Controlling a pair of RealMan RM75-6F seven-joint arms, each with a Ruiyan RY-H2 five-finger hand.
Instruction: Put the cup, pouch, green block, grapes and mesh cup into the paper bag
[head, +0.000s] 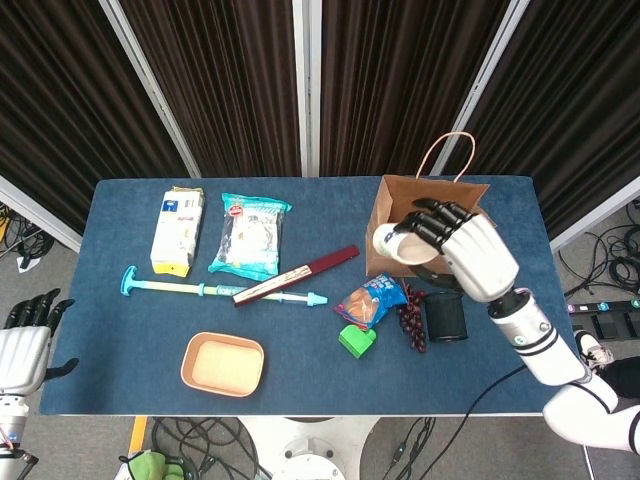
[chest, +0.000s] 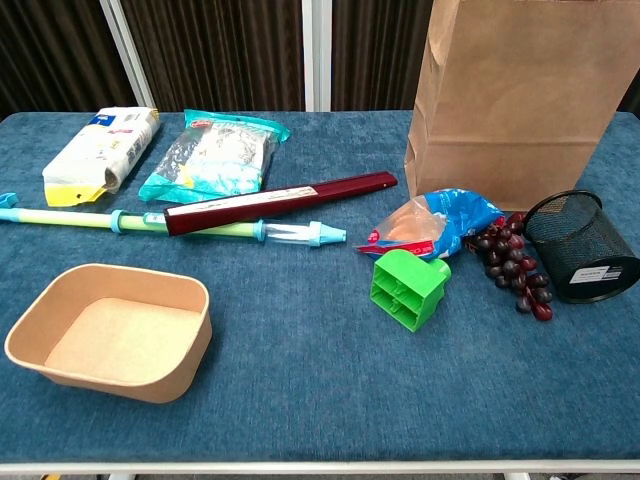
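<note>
My right hand (head: 468, 250) holds the white paper cup (head: 394, 243) in the air in front of the top of the brown paper bag (head: 392, 260), seen only in the head view. On the table in front of the bag lie the blue and orange pouch (chest: 432, 220), the green block (chest: 407, 288), the dark red grapes (chest: 512, 264) and the black mesh cup (chest: 582, 246) lying on its side. My left hand (head: 24, 340) hangs off the table's left edge with its fingers apart, holding nothing.
A tan tray (chest: 110, 331) sits at the front left. A maroon stick (chest: 278, 202) lies across a turquoise rod (chest: 165, 224). A white packet (chest: 100, 148) and a teal snack bag (chest: 214, 153) lie at the back left.
</note>
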